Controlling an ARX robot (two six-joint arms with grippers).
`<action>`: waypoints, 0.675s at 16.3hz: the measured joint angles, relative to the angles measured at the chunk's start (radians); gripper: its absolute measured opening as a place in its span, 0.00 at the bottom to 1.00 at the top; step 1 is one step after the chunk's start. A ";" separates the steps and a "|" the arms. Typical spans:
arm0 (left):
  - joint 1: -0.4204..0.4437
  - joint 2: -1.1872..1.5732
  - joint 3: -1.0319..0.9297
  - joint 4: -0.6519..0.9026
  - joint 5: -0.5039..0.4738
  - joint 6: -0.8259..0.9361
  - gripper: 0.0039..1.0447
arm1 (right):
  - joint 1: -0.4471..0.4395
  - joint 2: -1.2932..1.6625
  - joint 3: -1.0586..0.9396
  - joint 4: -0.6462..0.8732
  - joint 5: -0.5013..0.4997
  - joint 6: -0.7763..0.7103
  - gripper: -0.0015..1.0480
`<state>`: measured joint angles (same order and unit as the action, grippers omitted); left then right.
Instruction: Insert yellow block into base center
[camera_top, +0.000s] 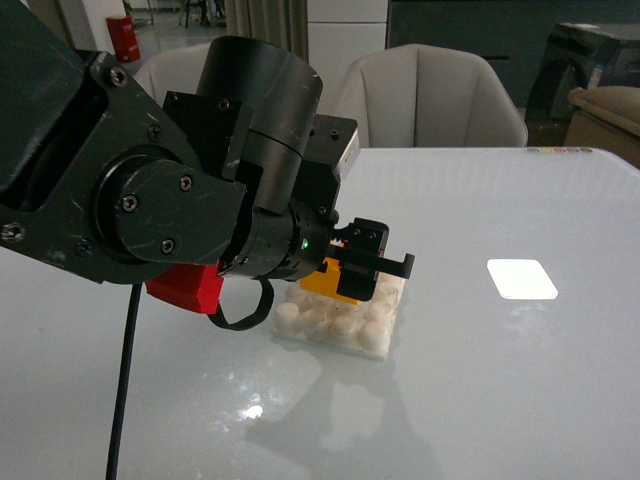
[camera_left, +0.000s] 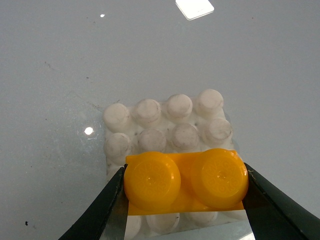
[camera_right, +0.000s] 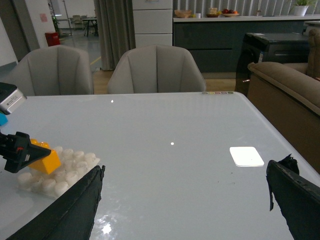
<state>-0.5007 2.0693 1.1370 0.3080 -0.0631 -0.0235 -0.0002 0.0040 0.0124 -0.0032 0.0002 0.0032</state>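
Observation:
My left gripper (camera_top: 362, 268) is shut on the yellow block (camera_left: 186, 181), its two black fingers pressing the block's short ends. The block hangs over the white studded base (camera_left: 165, 125), above the base's near rows; whether it touches the studs I cannot tell. From the front the block (camera_top: 333, 281) is mostly hidden behind the gripper, and the base (camera_top: 340, 320) lies on the table beneath it. In the right wrist view the block (camera_right: 45, 159) tilts above the base (camera_right: 60, 172). My right gripper (camera_right: 182, 200) is open and holds nothing, well away from the base.
A smooth white rectangle (camera_top: 521, 279) lies on the glossy table to the right of the base. Grey chairs (camera_top: 425, 100) stand behind the table's far edge. A dark sofa (camera_right: 285, 85) is off the table's right side.

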 joint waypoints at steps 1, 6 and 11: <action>0.000 0.014 0.009 -0.005 -0.001 -0.003 0.55 | 0.000 0.000 0.000 0.000 0.000 0.000 0.94; -0.012 0.055 0.041 -0.007 -0.025 -0.037 0.55 | 0.000 0.000 0.000 0.000 0.000 0.000 0.94; -0.023 0.087 0.047 0.011 -0.061 -0.076 0.55 | 0.000 0.000 0.000 0.000 0.000 0.000 0.94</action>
<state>-0.5240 2.1567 1.1835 0.3191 -0.1238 -0.0994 -0.0002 0.0040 0.0124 -0.0032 0.0002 0.0032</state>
